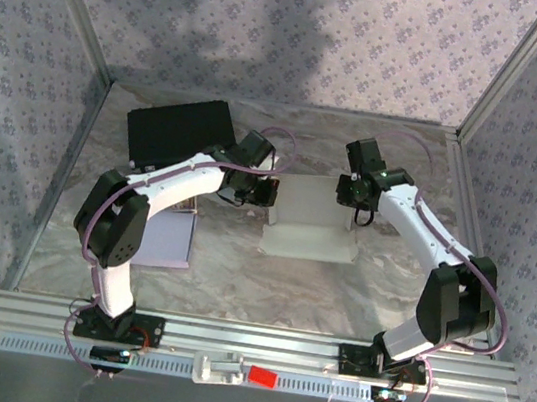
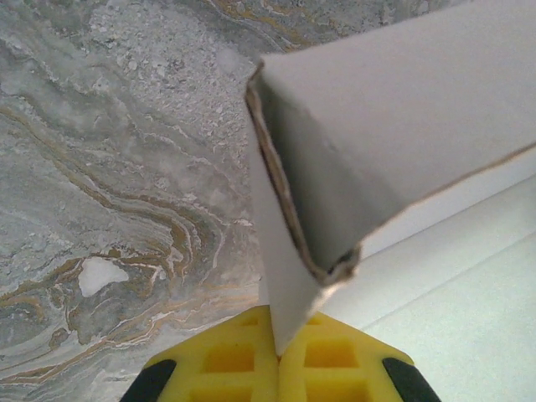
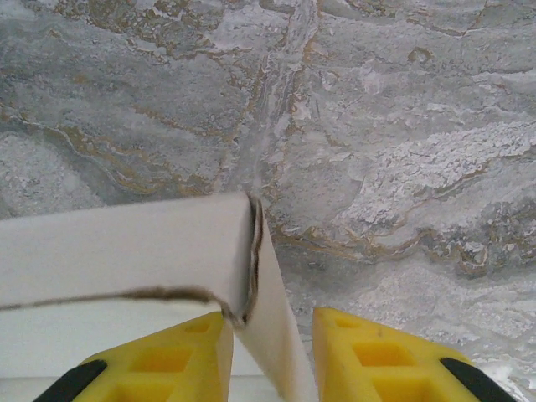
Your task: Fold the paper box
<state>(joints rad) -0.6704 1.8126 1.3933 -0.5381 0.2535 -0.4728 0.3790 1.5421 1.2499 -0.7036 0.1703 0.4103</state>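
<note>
The white paper box lies partly folded in the middle of the marble table, its left and right side walls raised. My left gripper is at the box's left edge. In the left wrist view the gripper is shut on the folded corner flap of the box, pinched between the yellow pads. My right gripper is at the box's right edge. In the right wrist view the gripper is open. The box's upright flap stands between the fingers, against the left one and clear of the right.
A black flat thing lies at the back left. A lavender sheet lies under my left arm. Patterned walls and metal frame posts close in the table on three sides. A red tag sits on the front rail.
</note>
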